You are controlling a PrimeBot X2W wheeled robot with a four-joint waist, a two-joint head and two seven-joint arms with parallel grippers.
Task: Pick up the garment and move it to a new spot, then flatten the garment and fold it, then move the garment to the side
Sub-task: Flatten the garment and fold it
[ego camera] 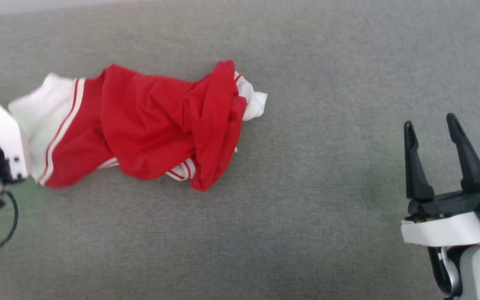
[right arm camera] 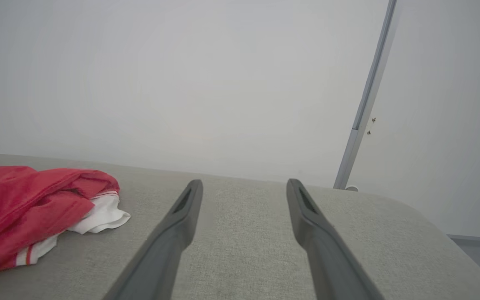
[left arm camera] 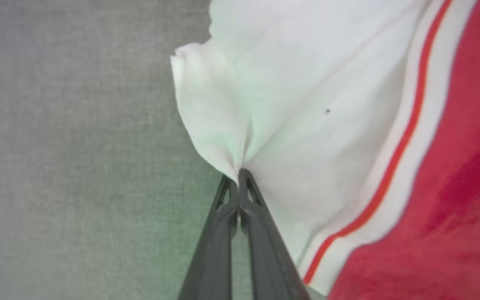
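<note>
Crumpled red jersey with white striped sleeves lies bunched on grey woven surface. Left gripper pinches a thin fold at the white sleeve edge; right gripper spread, well apart. Risk: so small a bite may slip under the cloth's weight on lifting.

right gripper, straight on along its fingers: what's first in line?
Way looks free: right gripper points over the grey surface, garment off to its left. Beyond, a pale wall, depth unclear.
</note>
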